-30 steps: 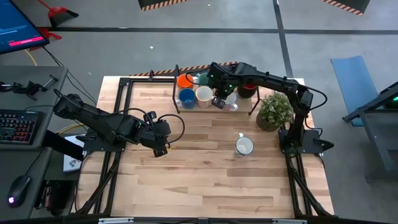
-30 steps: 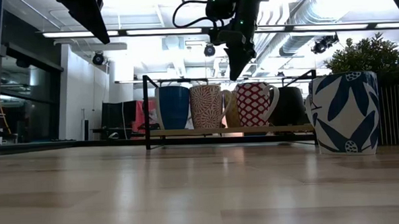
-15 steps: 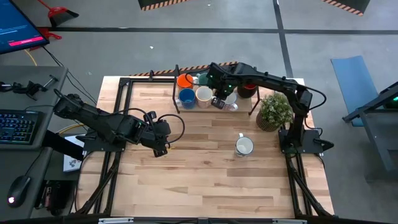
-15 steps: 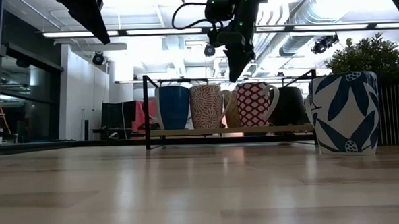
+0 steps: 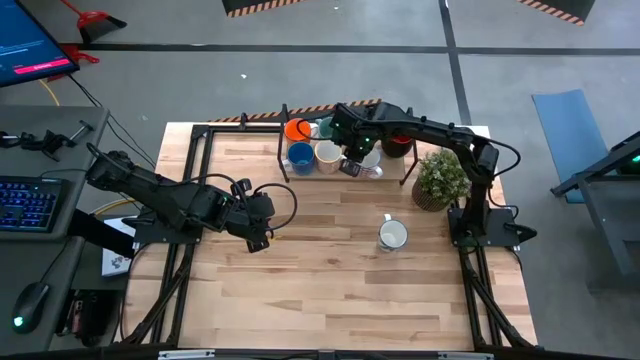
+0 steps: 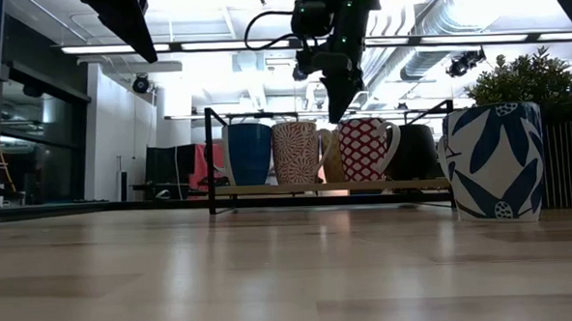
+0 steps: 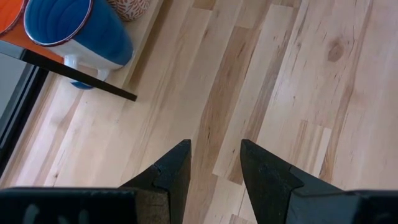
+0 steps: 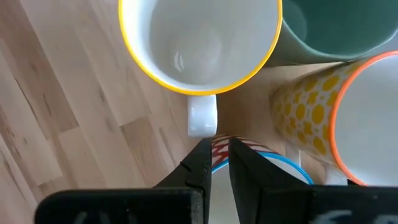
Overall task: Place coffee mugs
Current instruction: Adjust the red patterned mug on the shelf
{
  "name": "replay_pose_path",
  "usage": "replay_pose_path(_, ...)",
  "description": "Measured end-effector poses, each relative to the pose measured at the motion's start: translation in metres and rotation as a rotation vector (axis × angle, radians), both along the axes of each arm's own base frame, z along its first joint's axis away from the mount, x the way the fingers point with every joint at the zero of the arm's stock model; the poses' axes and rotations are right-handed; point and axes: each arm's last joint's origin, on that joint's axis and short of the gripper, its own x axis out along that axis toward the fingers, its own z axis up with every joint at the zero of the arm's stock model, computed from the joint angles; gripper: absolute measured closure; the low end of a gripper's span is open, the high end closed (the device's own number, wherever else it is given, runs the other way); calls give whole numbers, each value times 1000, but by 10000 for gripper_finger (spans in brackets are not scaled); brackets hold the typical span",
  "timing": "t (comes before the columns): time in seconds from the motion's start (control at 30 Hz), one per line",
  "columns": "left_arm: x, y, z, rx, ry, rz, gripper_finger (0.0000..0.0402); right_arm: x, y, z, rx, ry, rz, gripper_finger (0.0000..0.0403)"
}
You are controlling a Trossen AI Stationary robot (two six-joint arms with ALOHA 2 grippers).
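Observation:
A black wire rack (image 5: 283, 150) at the table's far edge holds several mugs: orange (image 5: 297, 130), teal (image 5: 325, 127), blue (image 5: 300, 157), cream (image 5: 328, 155), dark red (image 5: 397, 147) and a red-patterned one (image 6: 365, 149). A white mug with blue leaves (image 5: 392, 235) stands alone on its base on the table. My right gripper (image 8: 214, 155) hangs over the red-patterned mug's blue rim (image 8: 273, 165), fingers nearly together. My left gripper (image 7: 214, 162) is open above bare wood at the table's left middle (image 5: 262, 225). My right gripper points down at a slant, its fingertips (image 6: 336, 112) level with the top of the red-patterned mug on the rack. I cannot tell whether they touch the rim, or whether it is pinched between them.
A bushy potted plant (image 5: 441, 178) stands right of the rack, near the right arm's base. In the right wrist view a yellow-rimmed white mug (image 8: 199, 43), the teal mug (image 8: 336, 31) and a yellow-dotted mug (image 8: 348, 118) crowd around the fingers. Bare wood spreads across the near half (image 5: 330, 290).
My right gripper has stayed above the rack. The mugs have stayed where they were.

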Motion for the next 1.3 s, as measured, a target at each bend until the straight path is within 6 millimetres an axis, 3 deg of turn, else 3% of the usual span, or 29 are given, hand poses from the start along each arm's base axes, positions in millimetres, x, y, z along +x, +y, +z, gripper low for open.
replay_pose_path(1.3,0,0,0,0,0,0,273,-24,-13,-5,27,196,-46,371)
